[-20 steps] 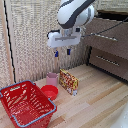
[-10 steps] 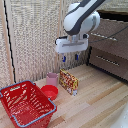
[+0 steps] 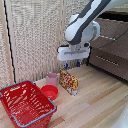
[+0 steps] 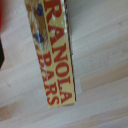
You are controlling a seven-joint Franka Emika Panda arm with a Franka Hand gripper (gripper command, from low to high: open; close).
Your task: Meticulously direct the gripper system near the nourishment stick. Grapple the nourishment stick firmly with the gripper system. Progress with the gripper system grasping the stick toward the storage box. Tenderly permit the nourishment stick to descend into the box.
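The nourishment stick (image 3: 68,81) is a yellow-orange packet with red print, standing on edge on the wooden table. My gripper (image 3: 73,64) hangs just above it, apart from it, with its blue-tipped fingers (image 3: 79,63) spread open and nothing between them. In the wrist view the packet (image 4: 52,55) fills the middle, its red lettering reading "GRANOLA BARS". The storage box (image 3: 42,116), a red basket with a light rim, sits at the exterior view's lower left.
A small red bowl (image 3: 50,91) lies between the basket and the packet, with a pink cup (image 3: 52,78) behind it. A slatted wall stands at the back. A wooden drawer unit (image 3: 112,57) is at the exterior view's right.
The arm has come down and shifted toward the exterior view's right, bringing the gripper close over the packet. The packet, bowl, cup and basket have not moved.
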